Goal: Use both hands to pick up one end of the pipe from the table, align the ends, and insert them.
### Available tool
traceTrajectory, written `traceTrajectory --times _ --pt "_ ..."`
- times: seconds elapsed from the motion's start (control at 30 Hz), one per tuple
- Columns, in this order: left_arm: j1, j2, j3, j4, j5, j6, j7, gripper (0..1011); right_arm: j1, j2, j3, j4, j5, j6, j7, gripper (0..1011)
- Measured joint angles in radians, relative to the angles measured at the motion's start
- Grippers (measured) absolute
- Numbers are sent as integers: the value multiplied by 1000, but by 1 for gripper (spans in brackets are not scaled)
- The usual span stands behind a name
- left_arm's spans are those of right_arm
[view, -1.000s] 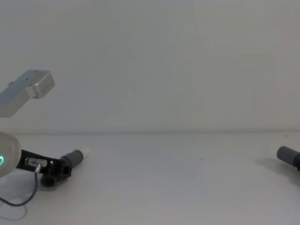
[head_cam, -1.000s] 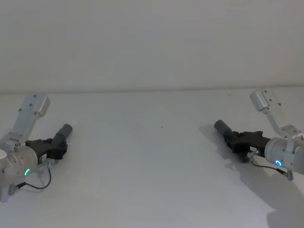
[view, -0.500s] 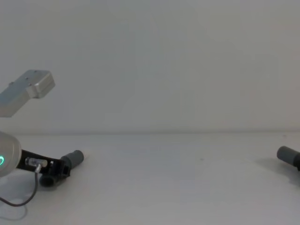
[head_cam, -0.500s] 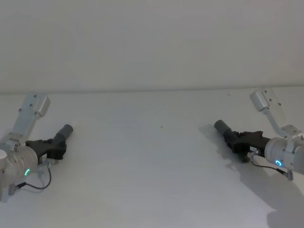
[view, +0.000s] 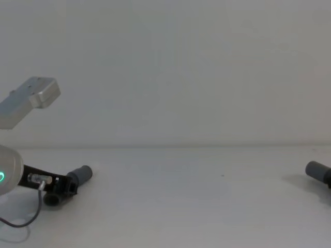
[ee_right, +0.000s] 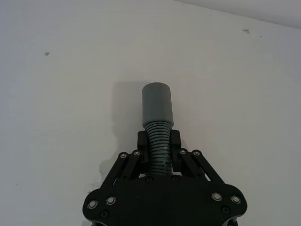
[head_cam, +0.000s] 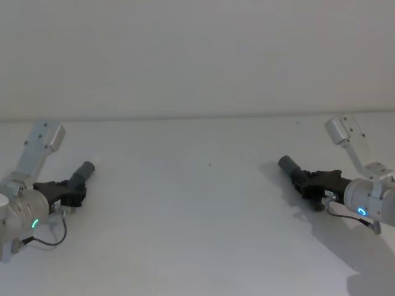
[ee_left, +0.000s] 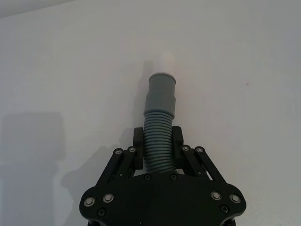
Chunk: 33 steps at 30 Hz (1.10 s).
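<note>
Two dark grey ribbed pieces of the pipe are each held low over the white table [head_cam: 197,203]. At the table's left side, my left gripper [head_cam: 73,190] is shut on the ribbed part of one piece [head_cam: 81,174]. In the left wrist view that piece [ee_left: 160,113] points away from the fingers [ee_left: 137,142] and ends in a whitish tip [ee_left: 164,62]. On the right, my right gripper [head_cam: 307,182] is shut on the ribs of the other piece [head_cam: 287,164]; its smooth grey cuff [ee_right: 157,109] points away. The two ends are far apart.
A pale grey wall [head_cam: 197,55] rises behind the table's far edge. A wide stretch of bare table lies between the two arms. A small dark speck [head_cam: 210,164] marks the table near the middle. A thin cable [head_cam: 52,237] loops below the left wrist.
The left gripper and its pipe piece have stayed in place. The right arm and its piece hold still.
</note>
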Motion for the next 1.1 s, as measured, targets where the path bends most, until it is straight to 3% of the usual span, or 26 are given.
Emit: traceTrajectory --times 0.57,0.83,1.1 --pt "-5 -3 0 1 0 -2 -3 313 0 0 0 0 0 0 0 244" --pt "-30 -15 -2 15 1 -36 -17 313 0 0 1 0 0 -1 0 244" --pt "-90 -37 -9 25 -16 -108 -61 313 0 0 0 -1 0 -3 0 244"
